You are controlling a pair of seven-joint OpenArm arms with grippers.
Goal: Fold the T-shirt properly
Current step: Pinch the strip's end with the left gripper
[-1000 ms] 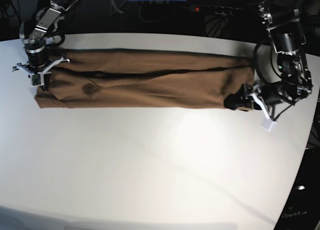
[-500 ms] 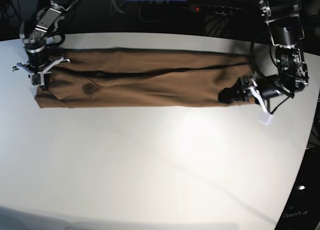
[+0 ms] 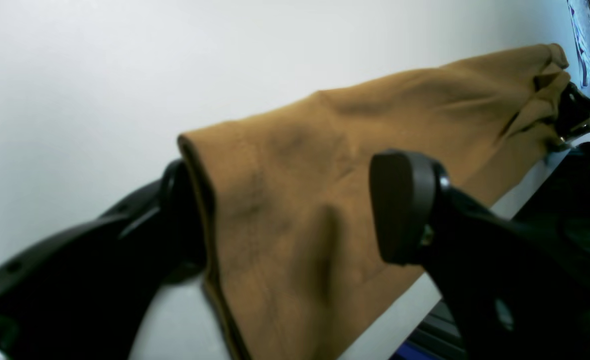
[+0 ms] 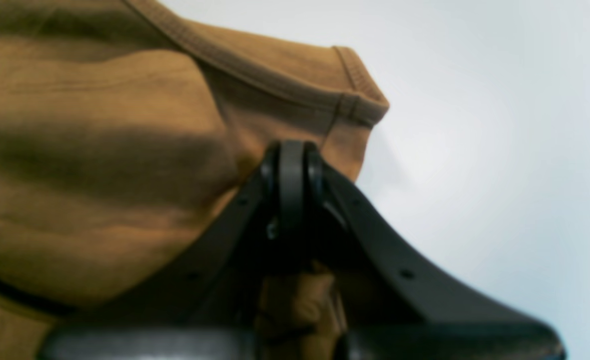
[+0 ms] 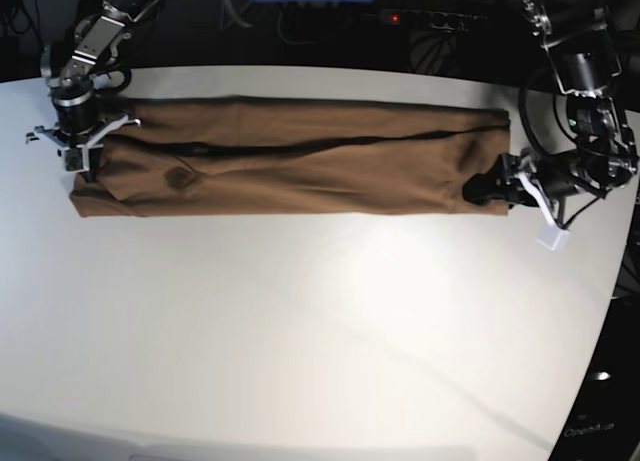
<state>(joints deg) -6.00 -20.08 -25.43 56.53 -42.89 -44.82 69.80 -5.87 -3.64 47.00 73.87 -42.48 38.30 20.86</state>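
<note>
While the right arm has kept its place since the earlier pictures, the left arm has moved: half a second ago its black gripper reached further in over the end of the cloth, and now it stands back at the very edge, nearer to the rim of the table. The cloth end on that side also lies flatter and more stretched than before.

The plain tan-brown cotton T-shirt (image 5: 290, 159) lies on the white table (image 5: 300, 321) as one long narrow band, folded lengthwise, with a dark fold line running along its upper part. It reaches almost from one gripper to the other.

The left gripper (image 5: 490, 191) lies low and tilted, pointing mostly downward at one end of the band. Its jaws are spread wide; in the left wrist view one black finger (image 3: 405, 205) is above the cloth and the other is under the hem, so the edge of the shirt sits between them without being squeezed.

The right gripper (image 5: 80, 153) points down at a slant at the other end of the band. Its jaws are pressed together, and in the right wrist view the tips (image 4: 292, 172) pinch the fabric just beside the ribbed hem corner.

I count one T-shirt, two arms, two grippers and one table.
</note>
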